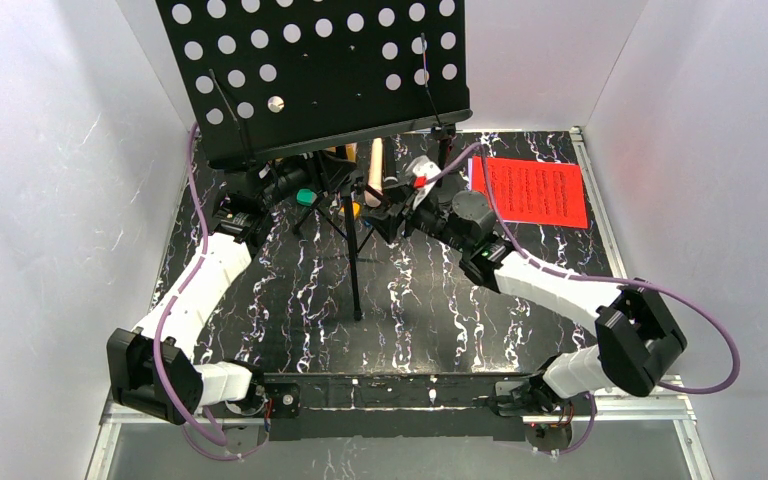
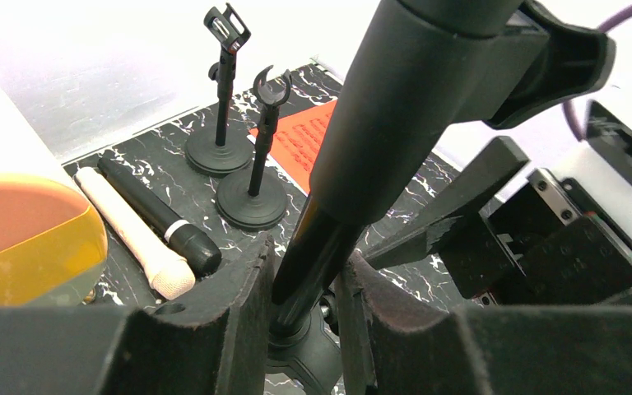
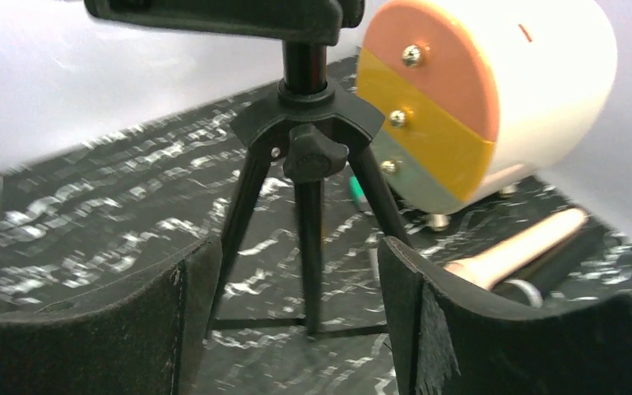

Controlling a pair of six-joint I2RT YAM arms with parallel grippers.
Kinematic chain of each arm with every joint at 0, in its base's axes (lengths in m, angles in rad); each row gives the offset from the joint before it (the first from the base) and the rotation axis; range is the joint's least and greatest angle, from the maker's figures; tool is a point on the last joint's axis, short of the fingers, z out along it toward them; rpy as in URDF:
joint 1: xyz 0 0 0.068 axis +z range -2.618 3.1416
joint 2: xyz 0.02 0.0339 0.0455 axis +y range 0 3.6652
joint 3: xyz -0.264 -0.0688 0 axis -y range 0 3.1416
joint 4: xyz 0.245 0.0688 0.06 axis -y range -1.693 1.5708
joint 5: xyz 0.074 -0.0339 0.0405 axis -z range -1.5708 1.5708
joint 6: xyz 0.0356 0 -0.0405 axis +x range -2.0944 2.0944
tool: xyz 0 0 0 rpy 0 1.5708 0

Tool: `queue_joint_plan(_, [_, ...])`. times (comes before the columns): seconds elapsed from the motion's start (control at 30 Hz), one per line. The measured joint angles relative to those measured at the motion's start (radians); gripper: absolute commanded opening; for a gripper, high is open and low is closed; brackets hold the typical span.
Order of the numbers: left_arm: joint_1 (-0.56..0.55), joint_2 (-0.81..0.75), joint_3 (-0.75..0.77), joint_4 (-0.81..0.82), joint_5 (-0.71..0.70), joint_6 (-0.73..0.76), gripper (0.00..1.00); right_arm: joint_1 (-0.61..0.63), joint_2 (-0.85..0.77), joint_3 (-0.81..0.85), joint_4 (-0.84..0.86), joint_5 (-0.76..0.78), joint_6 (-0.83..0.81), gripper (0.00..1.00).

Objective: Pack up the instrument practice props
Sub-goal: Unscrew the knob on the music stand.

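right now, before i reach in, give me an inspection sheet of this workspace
surface: black marbled tabletop
job's things: music rack standing on its tripod; red sheet flat at the right; cream microphone and black microphone lying side by side; two mic holders upright
clutter: cream cylinder with an orange, yellow and green end
end effectors: left end effector closed on the rack's pole; right end effector open, facing the tripod legs
cables: purple cables along both arms
surroundings: white walls
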Motion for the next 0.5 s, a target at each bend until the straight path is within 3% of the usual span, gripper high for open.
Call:
queue_joint_plan(0.3, [0.000, 0.000, 0.000, 0.000, 0.001, 0.006, 0.00, -0.060, 0.078, 0.064, 0.045, -0.063, 0.437, 0.76])
queue_joint_plan(0.5, [-0.001, -0.003, 0.000, -0.006, -0.005, 0.014, 0.00, -0.080, 0.127, 0.119, 0.060, -0.076, 0.580, 0.72])
